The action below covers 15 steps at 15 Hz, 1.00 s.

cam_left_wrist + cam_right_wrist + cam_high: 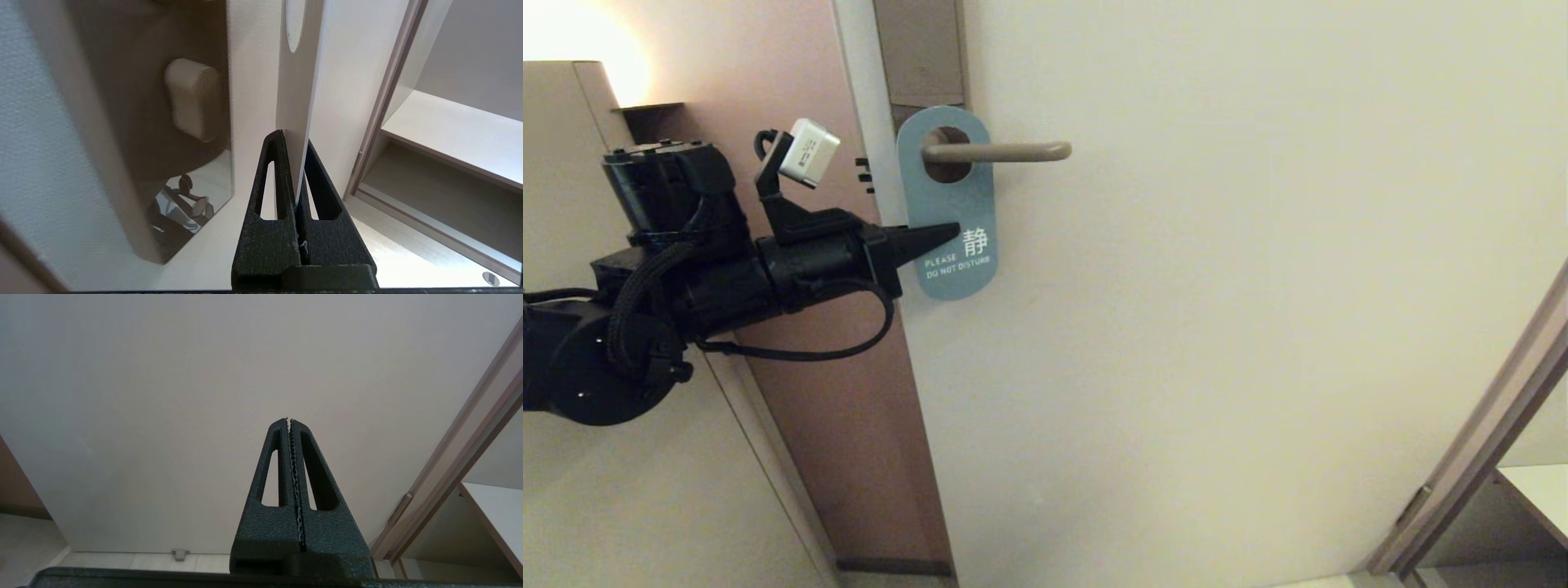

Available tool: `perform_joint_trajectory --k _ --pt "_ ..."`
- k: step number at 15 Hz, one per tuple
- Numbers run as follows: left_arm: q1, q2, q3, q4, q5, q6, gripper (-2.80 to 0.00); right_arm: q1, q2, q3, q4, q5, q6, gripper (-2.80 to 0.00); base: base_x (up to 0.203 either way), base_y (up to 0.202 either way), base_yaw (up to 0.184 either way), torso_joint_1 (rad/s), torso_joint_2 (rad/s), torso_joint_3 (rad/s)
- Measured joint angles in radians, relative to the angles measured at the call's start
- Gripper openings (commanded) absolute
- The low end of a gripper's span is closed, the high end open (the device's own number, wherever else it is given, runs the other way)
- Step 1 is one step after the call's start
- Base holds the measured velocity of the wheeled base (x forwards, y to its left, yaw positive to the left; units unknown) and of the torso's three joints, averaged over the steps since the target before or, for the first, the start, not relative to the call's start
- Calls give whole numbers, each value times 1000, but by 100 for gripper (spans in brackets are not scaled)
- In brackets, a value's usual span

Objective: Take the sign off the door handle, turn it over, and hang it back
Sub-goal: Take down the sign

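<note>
The sign [949, 200] hangs by its oval hole on the door handle [1001, 152], blue face outward, reading "PLEASE DO NOT DISTURB". The handle is a beige lever on a brownish lock plate [920, 51]. My left gripper [954, 231] reaches in from the left and is shut on the sign's left edge near its lower half. In the left wrist view the sign [295, 94] shows edge-on, pinched between the black fingers [274, 171], with its white face showing. My right gripper [289, 421] is shut and empty, out of the head view, facing the bare door.
The cream door [1217, 327] fills the middle. A pinkish-brown door frame [849, 408] lies left, behind my left arm. A brown frame edge [1486, 425] and shelf [1535, 490] stand at lower right. A lamp glows at upper left.
</note>
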Motion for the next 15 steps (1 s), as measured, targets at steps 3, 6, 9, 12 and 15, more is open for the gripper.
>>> perform_joint_trajectory --k 3,6,9,12,15 --pt "-19 0 2 0 32 12 -280 0 0 0 0 0 0 -280 0 0 0 0 0 0" --pt "-37 -2 2 0 62 41 -280 0 0 0 0 0 0 -280 0 0 0 0 0 0" --pt "-53 -8 2 0 72 44 -280 0 0 0 0 0 0 -280 0 0 0 0 0 0" --pt "-63 -15 -2 0 94 46 -280 0 0 0 0 0 0 -280 0 0 0 0 0 0" --pt "-68 -20 -13 7 110 46 -280 0 0 0 0 1 0 -280 0 0 0 0 0 0"
